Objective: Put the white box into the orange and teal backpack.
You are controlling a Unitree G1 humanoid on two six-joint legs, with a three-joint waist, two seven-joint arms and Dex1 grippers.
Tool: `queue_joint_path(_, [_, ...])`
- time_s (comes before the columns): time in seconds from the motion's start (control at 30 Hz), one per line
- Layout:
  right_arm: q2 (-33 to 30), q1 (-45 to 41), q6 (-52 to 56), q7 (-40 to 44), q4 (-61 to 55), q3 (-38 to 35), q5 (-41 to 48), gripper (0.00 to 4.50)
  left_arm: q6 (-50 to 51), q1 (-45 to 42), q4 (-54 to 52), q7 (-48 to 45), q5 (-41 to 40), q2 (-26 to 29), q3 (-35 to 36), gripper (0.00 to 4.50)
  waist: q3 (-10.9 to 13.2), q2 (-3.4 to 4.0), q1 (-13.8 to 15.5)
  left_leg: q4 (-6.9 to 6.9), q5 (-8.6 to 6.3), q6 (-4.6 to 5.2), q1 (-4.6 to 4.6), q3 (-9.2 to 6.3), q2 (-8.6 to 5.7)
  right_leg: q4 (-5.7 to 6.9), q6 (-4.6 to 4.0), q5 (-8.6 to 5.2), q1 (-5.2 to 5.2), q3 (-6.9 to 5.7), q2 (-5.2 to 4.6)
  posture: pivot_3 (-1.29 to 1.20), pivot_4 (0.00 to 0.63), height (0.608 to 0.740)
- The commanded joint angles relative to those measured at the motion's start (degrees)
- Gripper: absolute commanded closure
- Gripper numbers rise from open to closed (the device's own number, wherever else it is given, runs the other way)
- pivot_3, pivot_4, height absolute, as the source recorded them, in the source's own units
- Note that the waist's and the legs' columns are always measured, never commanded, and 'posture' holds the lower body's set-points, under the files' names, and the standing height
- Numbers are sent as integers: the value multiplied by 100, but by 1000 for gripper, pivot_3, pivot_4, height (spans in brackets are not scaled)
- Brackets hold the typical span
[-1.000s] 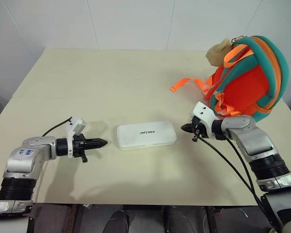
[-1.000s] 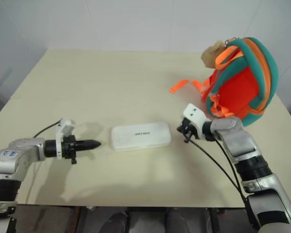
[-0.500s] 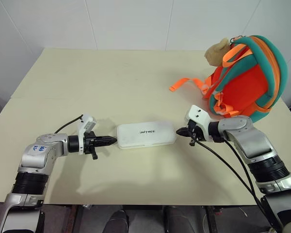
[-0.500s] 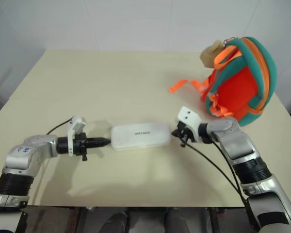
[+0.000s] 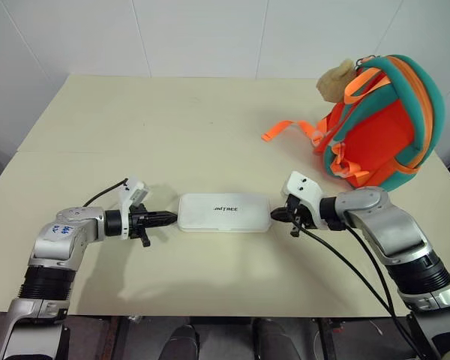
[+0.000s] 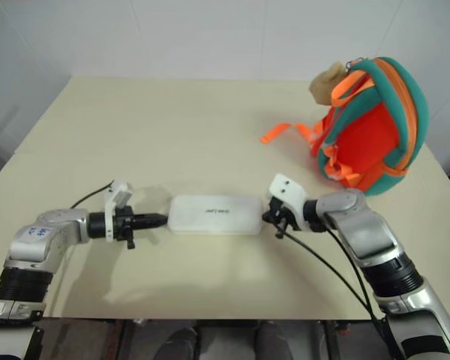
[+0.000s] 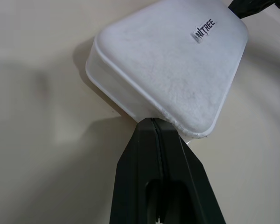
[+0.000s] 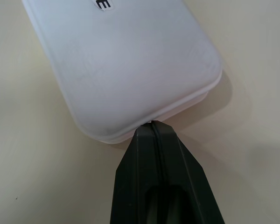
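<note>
Your box point(image 5: 224, 213) lies flat mid-counter point(image 5: 172, 127), pinched endwise between left gripper point(image 5: 171, 218) and right gripper point(image 5: 276, 215), fingers pressed together, tips touching its ends; next, open both grippers, the backpack point(image 5: 382, 120) standing well apart.

- The pale worktop point(image 5: 172, 120) stood by a white wall.
- The white box point(image 5: 224, 213) lay flat near the front.
- The orange and teal backpack point(image 5: 382, 124) sat at the right side.
</note>
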Motion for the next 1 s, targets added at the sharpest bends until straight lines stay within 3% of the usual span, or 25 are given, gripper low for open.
queue_joint_path(0.03, [52,-54,-73,178,-429,-23,287,4380,39,45,-408,-93,-166,-133,-112,4500,0,0,0,0,0,0,0,0,0,0,0,0,0,0,0,0,150,740])
queue_joint_path(0.33, [-38,126,-30,268,-558,26,350,4380,21,112,-432,-134,-105,-99,-129,4500,0,0,1,0,-1,1,0,0,0,-1,0,0,0,0,0,0,150,740])
queue_joint_path(1.0, [-660,122,-1188,266,297,-180,-153,4380,-228,191,-267,-179,-7,374,210,4500,0,-1,1,0,-2,2,0,1,0,-1,0,0,0,0,0,0,150,740])
